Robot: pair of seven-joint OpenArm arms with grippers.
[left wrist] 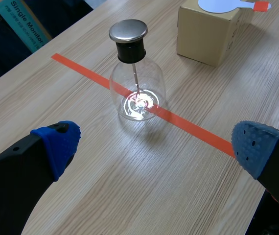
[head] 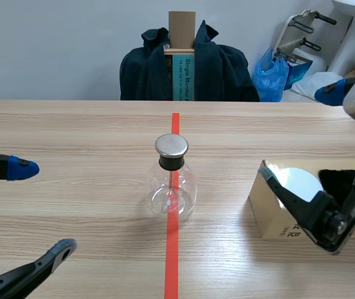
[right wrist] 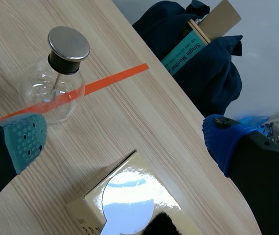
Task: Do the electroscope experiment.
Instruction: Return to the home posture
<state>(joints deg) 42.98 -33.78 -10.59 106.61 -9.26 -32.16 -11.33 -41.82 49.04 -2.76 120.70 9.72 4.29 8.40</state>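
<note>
- Scene view, middle of the frame: finds the electroscope [head: 171, 177] upright on the bench [head: 71, 131], astride the orange-red tape line, with a glass bulb below and a black stopper and round metal cap above.
- Lower right of the frame: shows a cardboard box [head: 266, 215] well apart from the electroscope, with a white disc [head: 302, 182] lying flat on its top and a dark fuzzy thing [head: 342, 180] just beside the disc.
- Left hand [left wrist: 154, 142]: spread wide with nothing between the pads; electroscope ahead of it and not touched.
- Right hand [right wrist: 125, 142]: also spread wide and holding nothing, poised above the box with the disc below and between its fingers; no contact visible.
- Left wrist view: picks out an orange-red tab [left wrist: 261, 6] at the disc's edge, probably the handle. Also shows a thin rod running down inside the bulb, its lower end lost in glare, so the leaves cannot be read.
- Done so far, by judgement: nothing beyond the layout. Looks like the very start, with the disc on its box and the cap bare.
- Left to do, by judgement: nearly all of it. Take up the disc, probably charge it on the fuzzy thing, bring it to the metal cap, and watch inside the bulb for a response.
</note>
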